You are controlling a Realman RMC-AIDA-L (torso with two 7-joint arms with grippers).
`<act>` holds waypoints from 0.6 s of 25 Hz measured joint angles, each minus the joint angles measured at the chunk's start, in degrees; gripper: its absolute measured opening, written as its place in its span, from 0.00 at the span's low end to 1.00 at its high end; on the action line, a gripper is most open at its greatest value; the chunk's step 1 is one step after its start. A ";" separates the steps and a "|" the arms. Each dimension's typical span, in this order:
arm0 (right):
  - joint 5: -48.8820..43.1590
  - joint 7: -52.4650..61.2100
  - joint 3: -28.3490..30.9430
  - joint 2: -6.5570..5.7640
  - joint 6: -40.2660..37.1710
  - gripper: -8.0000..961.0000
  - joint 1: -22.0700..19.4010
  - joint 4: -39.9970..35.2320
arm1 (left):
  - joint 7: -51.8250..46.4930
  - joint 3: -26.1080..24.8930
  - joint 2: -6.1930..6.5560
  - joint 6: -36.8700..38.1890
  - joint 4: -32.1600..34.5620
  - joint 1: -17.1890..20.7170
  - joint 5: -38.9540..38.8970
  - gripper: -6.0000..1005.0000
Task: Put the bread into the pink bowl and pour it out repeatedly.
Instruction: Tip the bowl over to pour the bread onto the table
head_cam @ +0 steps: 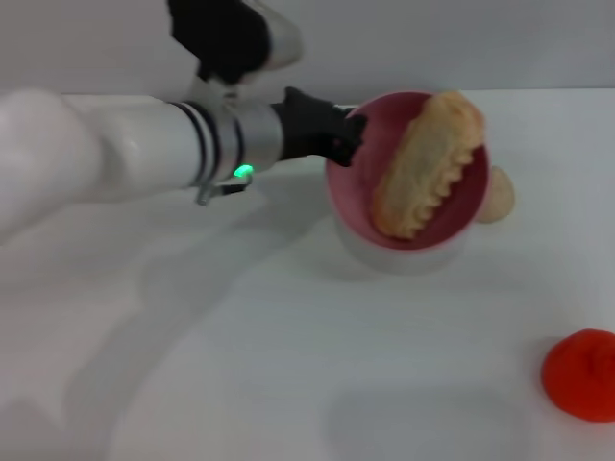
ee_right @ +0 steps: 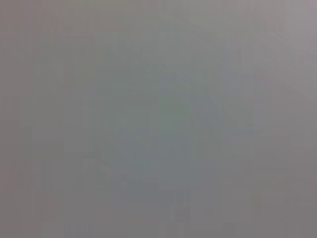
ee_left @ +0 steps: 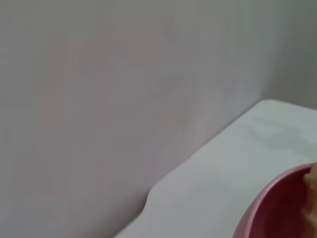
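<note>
Left pincer (head_cam: pixel 348 134) clamped on smooth round pink bowl (head_cam: pixel 351 197) rim, ridged tan bread (head_cam: pixel 428 163) inside, tilted

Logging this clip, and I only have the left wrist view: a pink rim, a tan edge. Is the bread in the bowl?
Observer: Yes. The bread lies across inside the pink bowl, one end past the rim.
Operator: What holds the bowl?
Observer: The left claw grips its rim; the bowl is tipped toward the head camera.
Operator: Anything else there?
Observer: A beige lump beside the bowl, an orange-red blob toward the robot's right.
</note>
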 joint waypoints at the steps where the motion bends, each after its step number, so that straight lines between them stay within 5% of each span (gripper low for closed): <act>1: 0.00 0.00 0.00 0.00 0.00 0.45 0.00 0.00 | 0.00 6.48 -0.05 -6.79 0.80 0.26 -1.32 0.05; 5: 0.00 0.02 -0.21 -0.01 -0.14 0.46 -0.08 0.08 | 0.00 10.48 -0.09 -11.58 1.27 0.33 -1.70 0.05; 6: 0.00 0.03 -0.26 -0.02 -0.15 0.45 -0.09 0.07 | 0.00 17.38 -0.09 -19.43 1.82 0.38 -1.63 0.05; 10: 0.00 0.08 -0.53 -0.02 -0.25 0.45 -0.14 -0.15 | 0.00 19.33 -0.09 -22.34 1.94 0.42 -1.55 0.05; 15: -0.36 0.91 -1.24 -0.02 -0.30 0.45 -0.23 -0.40 | 4.54 28.24 -0.14 -38.16 1.64 0.82 -0.85 0.05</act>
